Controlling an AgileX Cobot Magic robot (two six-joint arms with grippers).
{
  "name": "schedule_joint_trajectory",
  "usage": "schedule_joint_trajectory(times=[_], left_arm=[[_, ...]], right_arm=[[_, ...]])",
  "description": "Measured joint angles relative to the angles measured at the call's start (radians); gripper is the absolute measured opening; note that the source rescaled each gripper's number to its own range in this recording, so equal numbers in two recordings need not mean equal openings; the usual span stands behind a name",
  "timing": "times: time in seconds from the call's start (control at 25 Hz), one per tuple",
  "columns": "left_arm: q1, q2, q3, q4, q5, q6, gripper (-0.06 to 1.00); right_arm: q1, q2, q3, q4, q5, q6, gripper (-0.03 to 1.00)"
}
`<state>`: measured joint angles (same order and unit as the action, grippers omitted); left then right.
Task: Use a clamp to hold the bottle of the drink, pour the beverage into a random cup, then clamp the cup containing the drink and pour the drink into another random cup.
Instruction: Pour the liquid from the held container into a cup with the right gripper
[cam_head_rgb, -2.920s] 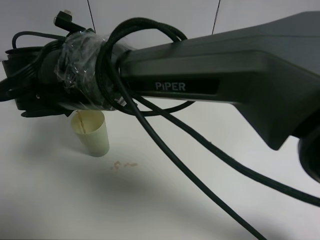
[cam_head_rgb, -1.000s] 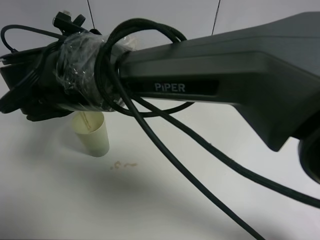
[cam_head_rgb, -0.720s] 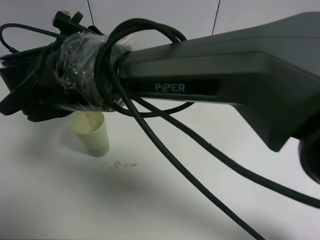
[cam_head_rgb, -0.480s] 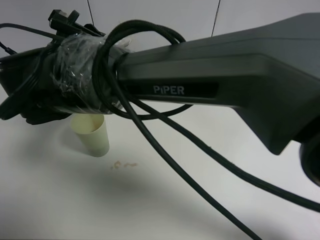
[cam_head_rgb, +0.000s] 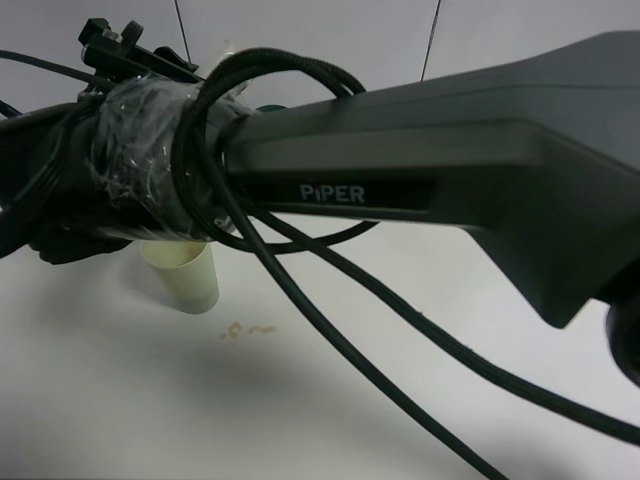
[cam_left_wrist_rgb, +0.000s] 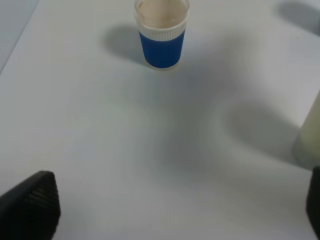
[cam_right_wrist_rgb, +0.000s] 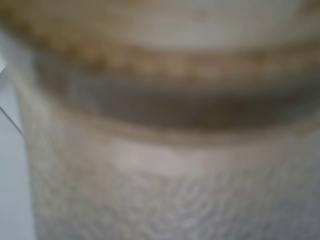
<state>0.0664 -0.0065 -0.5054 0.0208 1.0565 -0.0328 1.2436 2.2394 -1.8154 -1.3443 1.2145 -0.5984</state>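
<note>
Right hand (cam_head_rgb: 55, 245) shifted left; cup (cam_head_rgb: 188, 285) mouth now half-hidden

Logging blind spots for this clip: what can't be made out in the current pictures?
Stained cup: right wrist view, too close and blurred; details unclear.
Pale cup: high view, arm overlaps its mouth, so fill level is hidden; left wrist view's edge cuts it off.
Blue cup: left wrist view, edge cuts its rim; contents unclear.
</note>
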Motion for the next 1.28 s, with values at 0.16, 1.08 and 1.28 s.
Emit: schedule_joint_trajectory(times=[0.16, 1.08, 1.28], left_arm=[[0.000, 0.000, 0.000, 0.000, 0.000, 0.000, 1.00], [0.000, 0.000, 0.000, 0.000, 0.000, 0.000, 1.00], [0.000, 0.000, 0.000, 0.000, 0.000, 0.000, 1.00]], right_arm=[[0.008, 0.000, 0.000, -0.002, 0.000, 0.013, 0.01], [0.019, 0.002, 0.086, -0.009, 0.000, 0.009, 0.01], [0.019, 0.002, 0.086, -0.013, 0.000, 0.009, 0.01]])
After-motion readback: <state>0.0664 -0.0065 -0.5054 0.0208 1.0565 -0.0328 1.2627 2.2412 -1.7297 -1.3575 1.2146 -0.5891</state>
